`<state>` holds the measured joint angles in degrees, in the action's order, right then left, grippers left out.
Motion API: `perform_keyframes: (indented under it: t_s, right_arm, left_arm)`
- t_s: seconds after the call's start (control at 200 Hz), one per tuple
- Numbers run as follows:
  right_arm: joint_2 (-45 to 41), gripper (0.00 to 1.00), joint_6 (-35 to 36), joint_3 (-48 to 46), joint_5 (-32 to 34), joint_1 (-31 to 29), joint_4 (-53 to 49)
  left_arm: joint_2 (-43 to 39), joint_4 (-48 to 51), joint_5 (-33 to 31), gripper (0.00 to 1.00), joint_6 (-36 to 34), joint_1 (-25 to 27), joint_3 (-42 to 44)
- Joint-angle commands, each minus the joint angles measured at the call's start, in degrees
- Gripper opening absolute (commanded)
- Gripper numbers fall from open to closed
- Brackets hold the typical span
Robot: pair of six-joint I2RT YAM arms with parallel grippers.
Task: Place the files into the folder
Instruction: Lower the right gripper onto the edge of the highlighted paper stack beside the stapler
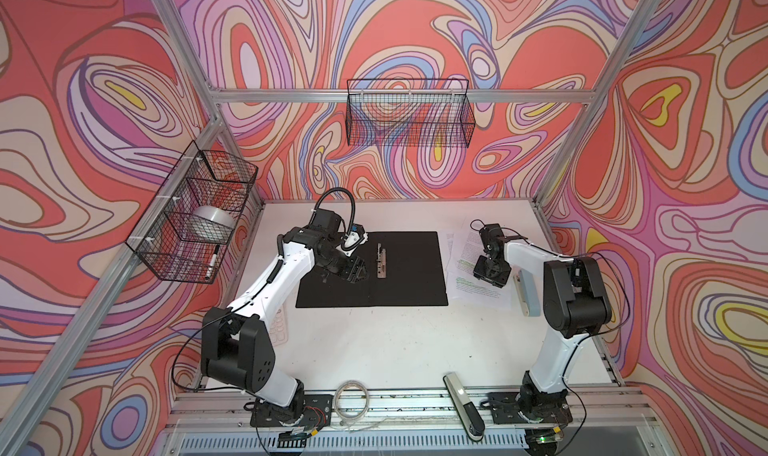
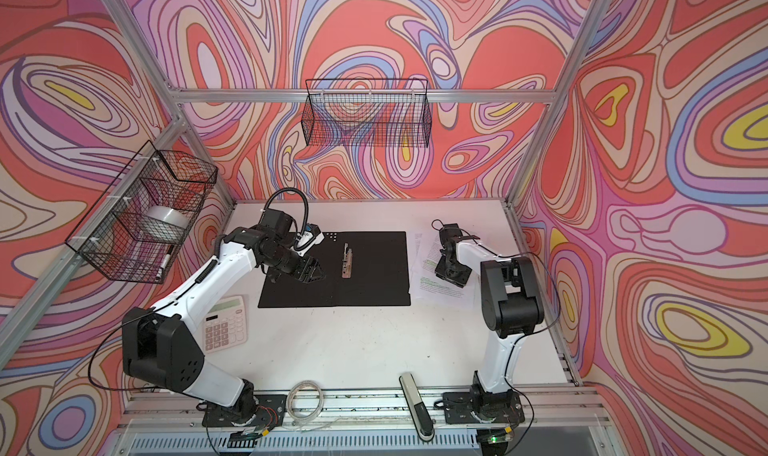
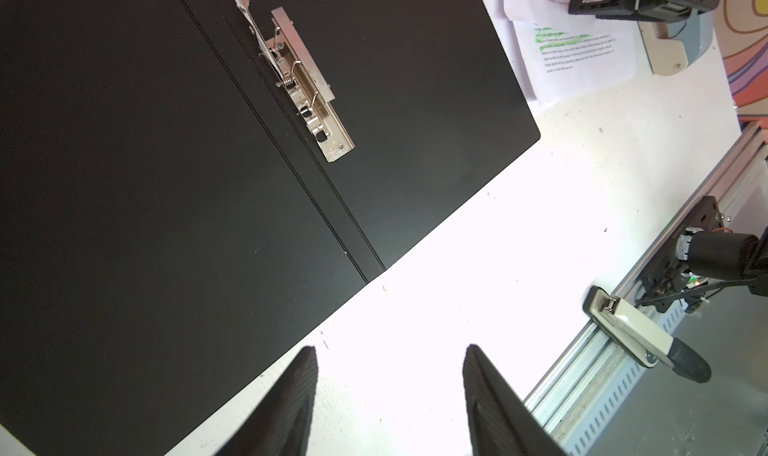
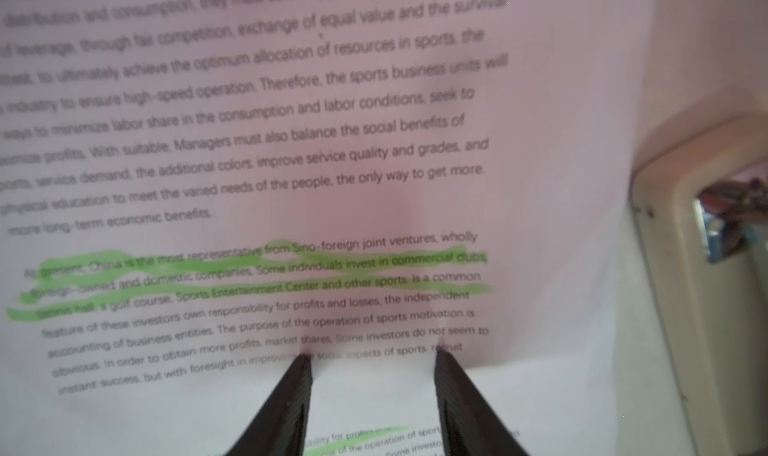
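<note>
The folder (image 1: 407, 267) (image 2: 374, 267) lies open and flat on the table, black inside up, with its metal clip (image 1: 381, 261) (image 3: 297, 80) at the spine. My left gripper (image 1: 360, 272) (image 3: 390, 348) hovers open over the folder's left half with nothing between its fingers. The files (image 1: 465, 283) (image 2: 432, 285) (image 4: 291, 142) are white printed sheets with green highlighted lines, fanned loosely just right of the folder. My right gripper (image 1: 490, 273) (image 4: 372, 358) points down onto them. Its fingertips touch the top sheet, jaws apart, with paper showing between them.
A beige and blue-grey desk tool (image 1: 525, 292) (image 4: 685, 308) lies right beside the files. A calculator (image 2: 224, 323) sits under the left arm. A stapler-like tool (image 1: 463, 404) and a coil of clear tape (image 1: 351, 398) lie at the front rail. Wire baskets (image 1: 409, 113) (image 1: 195, 213) hang on the walls.
</note>
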<state>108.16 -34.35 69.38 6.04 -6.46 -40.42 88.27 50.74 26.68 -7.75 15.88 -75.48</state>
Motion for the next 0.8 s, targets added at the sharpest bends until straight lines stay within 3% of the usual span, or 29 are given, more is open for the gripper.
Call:
perform_keyframes:
  t_s: [0.0, 0.035, 0.155, 0.351, 0.536, 0.791]
  right_arm:
    - [1.83, 0.28, 1.32, -4.1, -1.89, -0.26, -1.72]
    - [1.44, 0.24, 1.47, -4.39, -1.74, -0.22, -1.85]
    - [-1.03, 0.25, 1.75, -5.09, -1.88, -0.28, -2.16]
    - [-8.86, 0.55, 0.93, -4.46, -0.09, -0.23, -5.57]
    - [-15.62, 0.65, -0.82, -4.44, 2.88, -0.23, -10.04]
    - [-17.73, 0.68, -2.02, -8.75, 3.75, 2.16, -9.68]
  left_arm:
    - [-1.26, -0.24, -0.59, 0.58, -1.7, 0.2, 0.34]
    - [-1.18, -0.29, -0.55, 0.58, -1.7, 0.2, 0.14]
    - [-0.4, -0.83, 0.16, 0.58, -1.17, 0.2, -1.07]
    - [4.04, -0.11, 2.54, 0.58, 0.81, 1.55, -7.9]
    - [7.37, 0.07, 2.42, 0.59, 1.51, 3.83, -12.17]
    - [8.94, -0.38, 1.58, 0.59, 1.56, 5.52, -12.69]
